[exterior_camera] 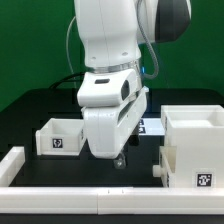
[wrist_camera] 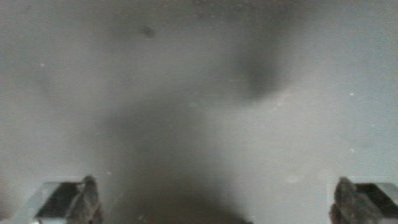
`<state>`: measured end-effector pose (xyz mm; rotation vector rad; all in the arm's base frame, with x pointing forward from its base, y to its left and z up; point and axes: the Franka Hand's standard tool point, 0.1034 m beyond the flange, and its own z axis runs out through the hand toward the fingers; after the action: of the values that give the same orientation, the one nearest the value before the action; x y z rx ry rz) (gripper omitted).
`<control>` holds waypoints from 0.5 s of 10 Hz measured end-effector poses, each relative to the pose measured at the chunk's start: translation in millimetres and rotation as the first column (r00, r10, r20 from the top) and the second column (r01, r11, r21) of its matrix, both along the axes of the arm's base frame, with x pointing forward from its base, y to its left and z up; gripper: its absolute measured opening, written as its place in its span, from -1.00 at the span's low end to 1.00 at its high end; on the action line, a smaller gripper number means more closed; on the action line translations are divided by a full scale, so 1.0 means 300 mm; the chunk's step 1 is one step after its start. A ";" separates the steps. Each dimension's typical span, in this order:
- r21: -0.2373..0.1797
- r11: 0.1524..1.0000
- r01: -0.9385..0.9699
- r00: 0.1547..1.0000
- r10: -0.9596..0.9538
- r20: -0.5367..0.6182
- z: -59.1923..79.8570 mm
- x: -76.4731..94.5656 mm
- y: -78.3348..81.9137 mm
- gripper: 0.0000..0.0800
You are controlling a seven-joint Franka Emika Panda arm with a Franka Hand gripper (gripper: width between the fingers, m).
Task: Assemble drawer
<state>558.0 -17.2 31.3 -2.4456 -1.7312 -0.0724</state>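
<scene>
Step in hand, by my reading: reach for tray, nothing grasped yet. Gripper [exterior_camera: 118, 152] hangs low over mid-bench, between tray [exterior_camera: 60, 134] toward bench edge on the exterior view's left and housing [exterior_camera: 196, 150] at near corner on the exterior view's right; the two drawer parts well apart. Fingers [wrist_camera: 68, 200] spread wide, nothing between (wrist view blurred grey). Next move likely calls for shift over tray wall, fingers astride it, then pinch. Bench [exterior_camera: 140, 166] black, matte; white border rails [exterior_camera: 70, 187] along near edge; green backdrop [exterior_camera: 30, 40] behind.

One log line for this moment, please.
gripper: open, empty | position: between tray and housing | tray: exterior view's left, outside housing | housing: exterior view's right
</scene>
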 end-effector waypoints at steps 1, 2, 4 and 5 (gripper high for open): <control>0.000 1.000 0.000 1.000 0.000 -0.001 -0.001 -0.001 0.000 0.62; 0.000 1.000 0.000 1.000 0.000 -0.001 -0.002 -0.001 0.000 0.62; -0.001 1.000 0.002 1.000 -0.002 0.000 0.001 -0.001 -0.006 0.62; -0.012 1.000 0.011 1.000 -0.011 0.002 0.031 -0.026 -0.038 0.62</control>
<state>550.1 -28.4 40.7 -2.4645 -1.7237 -0.0661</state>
